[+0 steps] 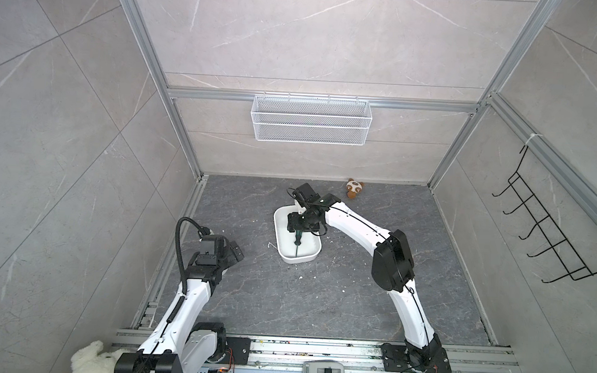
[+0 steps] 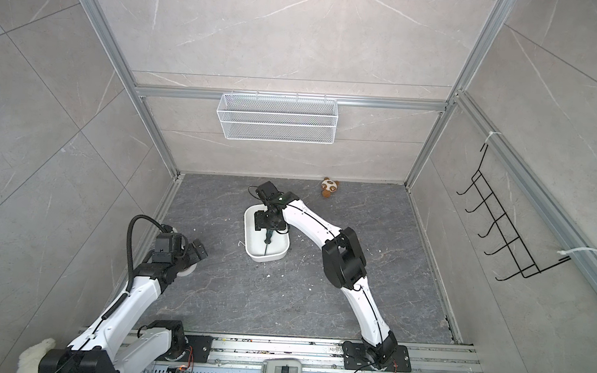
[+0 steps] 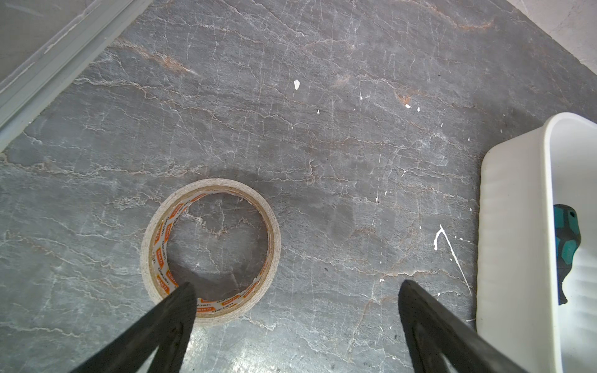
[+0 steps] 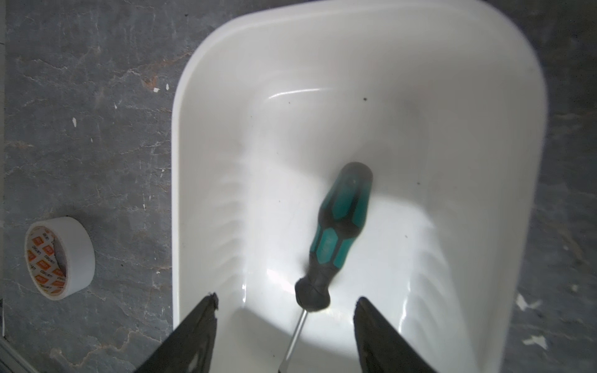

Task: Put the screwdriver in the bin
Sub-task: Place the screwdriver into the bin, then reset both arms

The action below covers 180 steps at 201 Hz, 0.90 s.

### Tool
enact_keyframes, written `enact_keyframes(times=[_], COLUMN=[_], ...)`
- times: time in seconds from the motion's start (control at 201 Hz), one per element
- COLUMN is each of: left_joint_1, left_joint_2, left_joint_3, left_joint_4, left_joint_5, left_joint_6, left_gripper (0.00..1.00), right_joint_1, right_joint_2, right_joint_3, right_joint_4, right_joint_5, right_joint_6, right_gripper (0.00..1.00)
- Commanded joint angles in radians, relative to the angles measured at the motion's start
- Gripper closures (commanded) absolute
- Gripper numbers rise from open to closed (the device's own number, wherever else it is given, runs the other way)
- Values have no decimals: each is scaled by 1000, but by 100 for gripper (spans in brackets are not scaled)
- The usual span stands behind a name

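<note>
The screwdriver (image 4: 336,232), with a green-and-black handle and a thin metal shaft, is inside the white bin (image 4: 210,145) and looks slightly blurred. My right gripper (image 4: 286,302) hangs open over the bin, its fingers spread on either side of the shaft without touching it. Both top views show the screwdriver (image 1: 296,241) (image 2: 268,240) lengthwise in the bin (image 1: 300,259) (image 2: 268,257), just below my right gripper (image 1: 295,225). My left gripper (image 3: 295,287) is open and empty, low over the floor to the left of the bin (image 3: 513,226).
A roll of tape (image 3: 210,187) (image 4: 80,255) lies on the dark floor under my left gripper. A small brown plush toy (image 1: 355,188) sits by the back wall. A white wire basket (image 1: 311,119) hangs on the back wall, a black hook rack (image 1: 550,235) on the right wall.
</note>
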Motion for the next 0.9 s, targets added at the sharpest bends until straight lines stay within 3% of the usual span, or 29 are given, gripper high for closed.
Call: enact_keyframes(times=[0.0,0.249,0.393,0.503,0.607,0.732,0.801,0.891], left_joint_1=[0,0,2,2,1,2,2,2], left_joint_2=[4,-1,47,67,63,44,31,24], left_joint_3=[37,29,47,59,58,49,44,41], left_joint_4=[-13,0,5,-1,-3,-5,-6,-7], left_joint_5=[-14,-3,18,18,13,6,4,3], left_joint_6=[-12,-14,-7,-7,-7,-9,-12,-12], left_gripper=[0,0,0,0,0,0,0,0], right_joint_1=[6,6,6,6,5,-23,-54,-101], right_joint_2=[-215,-708,-856,-945,-1048,-987,-899,-853], right_joint_3=[-171,-858,-1129,-1249,-1419,-1596,-1563,-1554], right_joint_4=[138,603,619,683,1016,1605,1658,1662], right_joint_5=[139,549,767,821,828,918,1023,1074], right_joint_6=[-19,-186,-204,-269,-431,-753,-841,-814], right_gripper=[28,22,20,18,14,6,6,6])
